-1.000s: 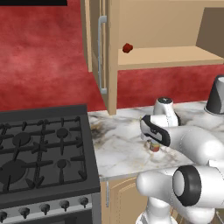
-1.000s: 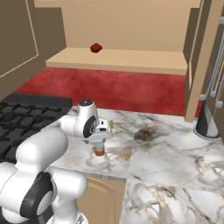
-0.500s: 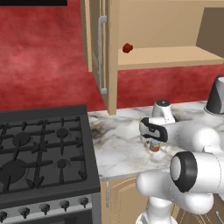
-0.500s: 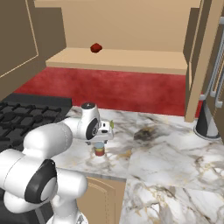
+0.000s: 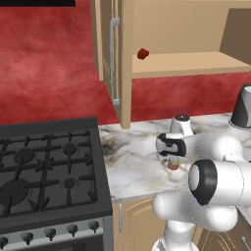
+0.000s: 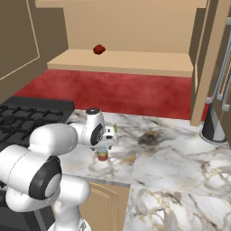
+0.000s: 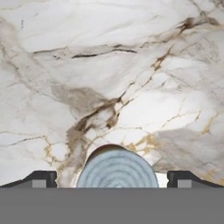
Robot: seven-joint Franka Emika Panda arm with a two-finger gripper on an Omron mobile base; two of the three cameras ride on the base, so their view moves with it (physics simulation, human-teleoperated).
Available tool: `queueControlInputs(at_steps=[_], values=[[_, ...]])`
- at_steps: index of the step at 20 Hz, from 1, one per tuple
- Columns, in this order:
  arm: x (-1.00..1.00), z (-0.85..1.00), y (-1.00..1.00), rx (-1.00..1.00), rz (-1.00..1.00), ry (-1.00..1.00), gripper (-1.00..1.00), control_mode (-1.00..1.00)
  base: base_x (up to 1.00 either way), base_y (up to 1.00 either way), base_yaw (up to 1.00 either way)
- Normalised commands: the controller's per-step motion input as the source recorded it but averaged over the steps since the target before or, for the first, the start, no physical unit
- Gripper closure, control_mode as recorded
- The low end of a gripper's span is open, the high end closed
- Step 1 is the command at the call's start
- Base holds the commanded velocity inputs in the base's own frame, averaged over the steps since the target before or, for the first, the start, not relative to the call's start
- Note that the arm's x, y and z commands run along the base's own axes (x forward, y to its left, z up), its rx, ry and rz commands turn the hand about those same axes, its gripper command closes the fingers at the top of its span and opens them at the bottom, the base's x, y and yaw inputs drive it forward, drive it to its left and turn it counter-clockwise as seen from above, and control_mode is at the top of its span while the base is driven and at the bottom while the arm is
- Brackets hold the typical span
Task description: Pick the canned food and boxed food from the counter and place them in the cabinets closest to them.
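The canned food [image 5: 173, 164] [image 6: 103, 155] stands upright on the marble counter [image 5: 132, 169] [image 6: 171, 167] near its front edge. In the hand view its ribbed pale top [image 7: 117, 168] sits low and central. My gripper [image 5: 170, 156] [image 6: 104, 145] [image 7: 113, 180] hangs straight above the can, open, with one dark fingertip [image 7: 41, 179] on each side and a clear gap to the can. The wall cabinet [image 5: 186, 63] [image 6: 122, 62] above stands open, its door [image 5: 115, 59] swung out. The boxed food is out of view.
A small red lump [image 5: 142, 53] [image 6: 99, 49] lies on the cabinet shelf. The black gas stove [image 5: 49, 171] [image 6: 27, 119] borders the counter on the left. A dark grey cone-shaped appliance [image 5: 242, 108] [image 6: 212, 128] stands at the right. A yellow-green scrap [image 6: 115, 128] lies behind the hand.
The arm's elbow links have swung upward. The hand has stayed over the can, and the can has not moved.
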Motion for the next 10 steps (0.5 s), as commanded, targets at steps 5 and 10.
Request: queueControlInputs(at_steps=[5, 10], values=[[0.06, -0.17, -0.03, 0.0, 0.0, 0.0, -1.0, -1.0, 0.0, 0.0, 0.0], [0.05, -0.19, -0.02, 0.01, 0.0, 0.0, -1.0, -1.0, 0.0, 0.0, 0.0]])
